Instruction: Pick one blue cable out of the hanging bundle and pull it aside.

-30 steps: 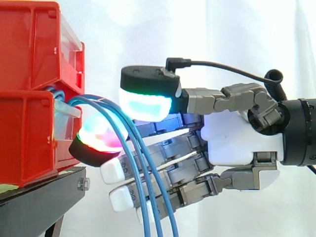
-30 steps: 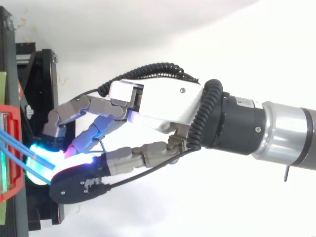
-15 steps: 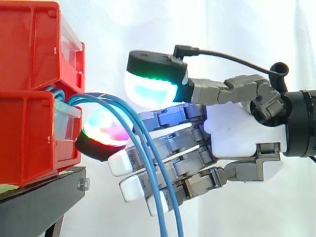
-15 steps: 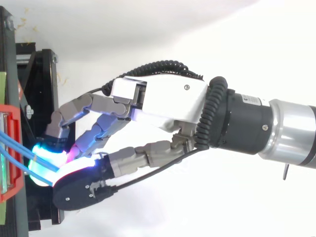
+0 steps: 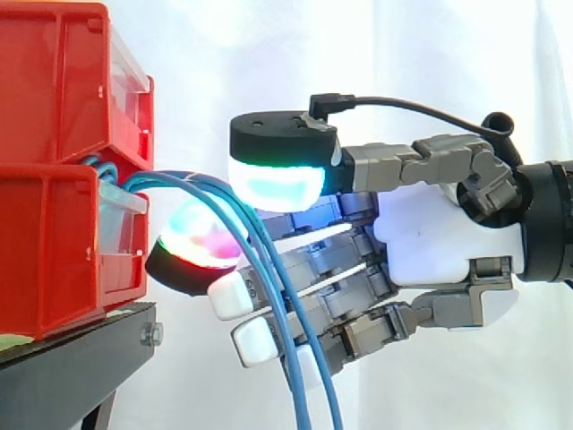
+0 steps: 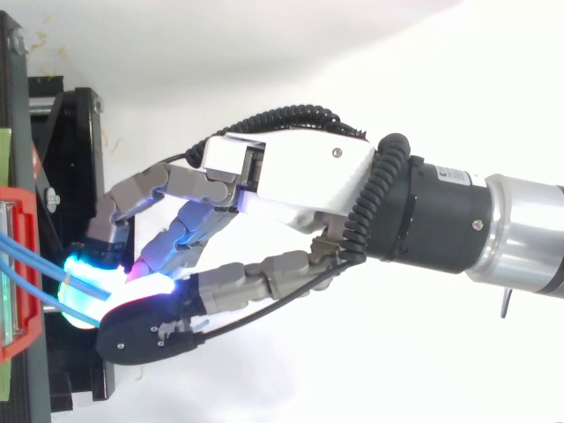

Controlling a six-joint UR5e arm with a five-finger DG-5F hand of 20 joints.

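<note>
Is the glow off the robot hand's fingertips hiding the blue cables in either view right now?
Side view: the blue cables stand out plainly against the white curtain, passing between the glowing pads of the robot hand. Top view: cyan glare swallows the cables where they reach the pads, so the contact itself is unreadable.

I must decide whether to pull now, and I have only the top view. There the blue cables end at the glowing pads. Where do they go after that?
Observer: In the side view the blue cables arch out of the red bins, pass between the thumb pad and a finger pad, then hang down.
Operator: Is one cable alone in the pinch?
Observer: I cannot tell; several strands run close together between the pads.
Operator: And the rest of the hand?
Observer: Its other fingers lie stretched out on the far side of the hanging cables, not curled round them.
</note>
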